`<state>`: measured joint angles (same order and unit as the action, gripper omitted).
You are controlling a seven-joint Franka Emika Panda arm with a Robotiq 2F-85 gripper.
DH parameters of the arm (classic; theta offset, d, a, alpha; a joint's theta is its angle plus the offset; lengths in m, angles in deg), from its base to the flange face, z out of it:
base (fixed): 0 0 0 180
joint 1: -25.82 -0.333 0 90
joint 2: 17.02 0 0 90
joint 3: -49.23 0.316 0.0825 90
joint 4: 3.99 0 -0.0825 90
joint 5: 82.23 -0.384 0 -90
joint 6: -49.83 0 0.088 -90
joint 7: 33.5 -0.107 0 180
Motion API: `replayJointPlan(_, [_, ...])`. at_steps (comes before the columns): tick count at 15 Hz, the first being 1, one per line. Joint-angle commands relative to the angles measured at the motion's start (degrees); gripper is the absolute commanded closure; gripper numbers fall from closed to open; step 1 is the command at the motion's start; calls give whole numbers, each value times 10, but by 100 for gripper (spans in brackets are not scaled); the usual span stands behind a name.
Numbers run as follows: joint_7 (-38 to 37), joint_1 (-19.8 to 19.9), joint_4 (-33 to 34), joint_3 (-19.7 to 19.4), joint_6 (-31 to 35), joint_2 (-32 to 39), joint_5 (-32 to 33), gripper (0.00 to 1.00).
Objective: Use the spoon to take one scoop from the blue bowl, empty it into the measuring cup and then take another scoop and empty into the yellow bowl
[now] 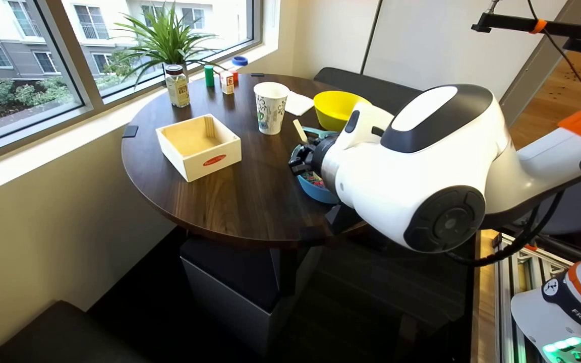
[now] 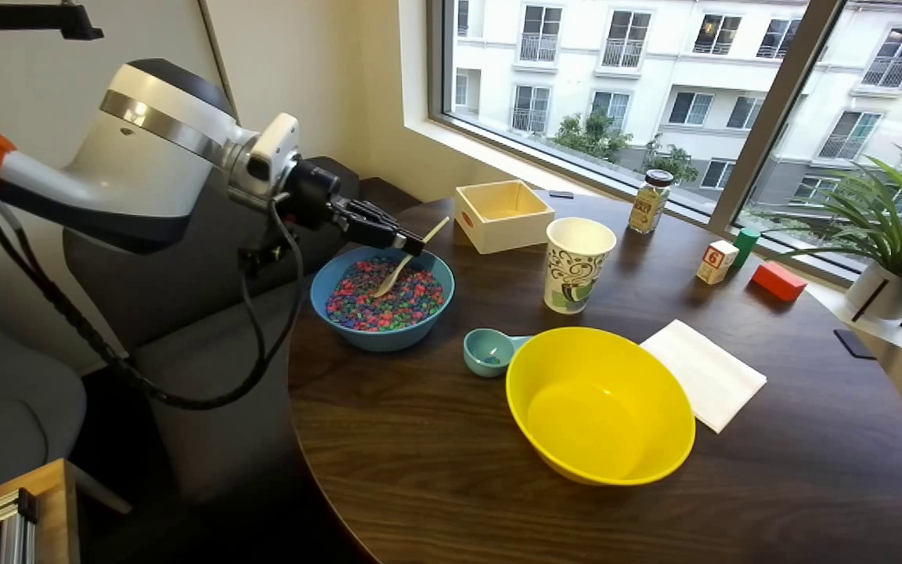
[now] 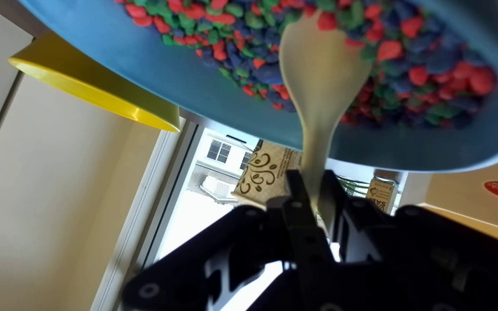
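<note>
a: where's the spoon?
b: small off-white plastic-looking spoon [image 3: 318, 86] is head-down in the round light-blue bowl [image 2: 380, 341], tip among the red, green and blue pieces [image 2: 361, 304]. handle slants up.
a: gripper?
b: black two-fingered gripper [image 3: 311, 185], narrow, pinching the handle partway along. my guess why: head free to dig, fingers off the pieces; wrist view has the fingertips apart from them.
a: first scoop or second?
b: can't tell. can't tell if the head is loaded either, tip's partly buried. reads as the scooping step; next probably wants a level lift, else spillage.
a: where would it go?
b: small round teal measuring cup [image 2: 486, 342], between both bowls. handle runs toward the big plain yellow bowl [image 2: 600, 423], end hidden, touching or not i can't say. placed like that, likely to keep both carries short.
a: anything else?
b: white patterned paper cup [image 2: 574, 270] and square pale wooden tray [image 2: 510, 237] stand farther off, tray nearer the blue bowl. probably just background.
</note>
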<state>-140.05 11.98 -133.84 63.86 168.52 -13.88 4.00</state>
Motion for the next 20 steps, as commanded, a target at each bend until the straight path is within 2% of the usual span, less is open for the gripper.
replayJointPlan(1, [-25,0,-1,-1,4,5,-34,97])
replayJointPlan(20, [-40,27,40,-33,32,2,-138,97])
